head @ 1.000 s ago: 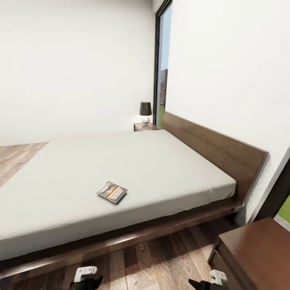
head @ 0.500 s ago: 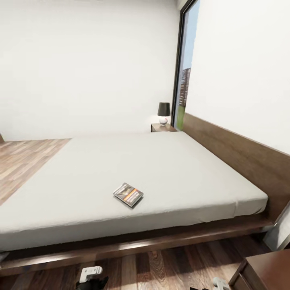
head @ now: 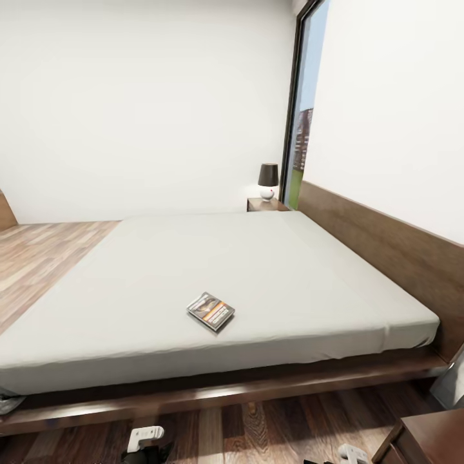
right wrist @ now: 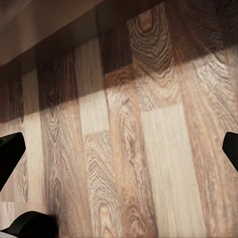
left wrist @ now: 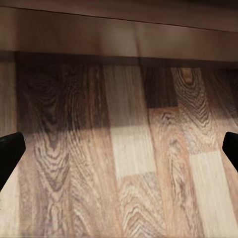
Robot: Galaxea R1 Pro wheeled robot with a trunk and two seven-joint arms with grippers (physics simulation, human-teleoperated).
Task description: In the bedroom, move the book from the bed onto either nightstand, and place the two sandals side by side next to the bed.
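Note:
The book (head: pixel 211 311) lies flat on the light-grey mattress of the bed (head: pixel 193 270), near its front edge, orange band up. One nightstand (head: pixel 265 205) stands at the far side of the bed by the headboard. A corner of the other nightstand (head: pixel 430 439) is at the lower right. My left gripper (left wrist: pixel 119 151) hangs open over the wood floor in front of the bed frame. My right gripper (right wrist: pixel 119 148) is also open above the floor, holding nothing. Both are low and well short of the book. The sandals are out of view.
A black-shaded lamp (head: pixel 268 180) sits on the far nightstand beside a tall black-framed window (head: pixel 303 129). The dark headboard (head: pixel 386 245) runs along the right wall. Plank floor (head: pixel 38 258) stretches to the left of the bed.
The camera has swung left: the bed sits more centred and the near nightstand has slid toward the right edge. The book lies where it was on the mattress.

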